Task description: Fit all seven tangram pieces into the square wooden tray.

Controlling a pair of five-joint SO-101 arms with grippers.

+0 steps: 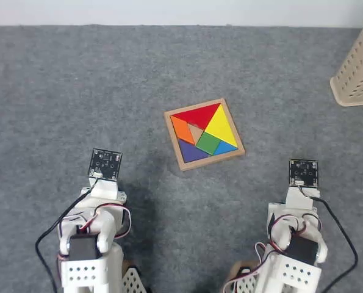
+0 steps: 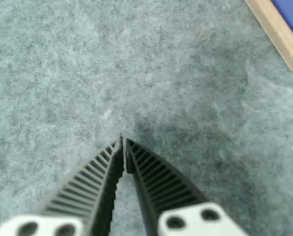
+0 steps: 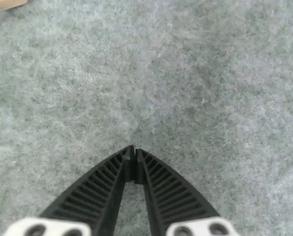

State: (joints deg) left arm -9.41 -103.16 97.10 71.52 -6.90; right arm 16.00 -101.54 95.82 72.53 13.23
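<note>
While the left gripper (image 2: 124,143) sits closed tip-to-tip on nothing, right gripper (image 3: 135,150) matches, both low at 6 o'clock over bare grey felt (image 1: 77,91). Tray (image 1: 176,144) sits mid-table, rotated, at 1 o'clock from the left gripper, 11 o'clock from the right, apart from both. Inside, flush: red triangle (image 1: 198,115), yellow triangle (image 1: 222,127), orange piece (image 1: 181,129), green square (image 1: 208,143), blue triangle (image 1: 225,148), purple piece (image 1: 191,151). Tan patch (image 1: 196,133) at centre: can't tell piece or bare wood. Basket (image 1: 358,67) at 2 o'clock edge.
</note>
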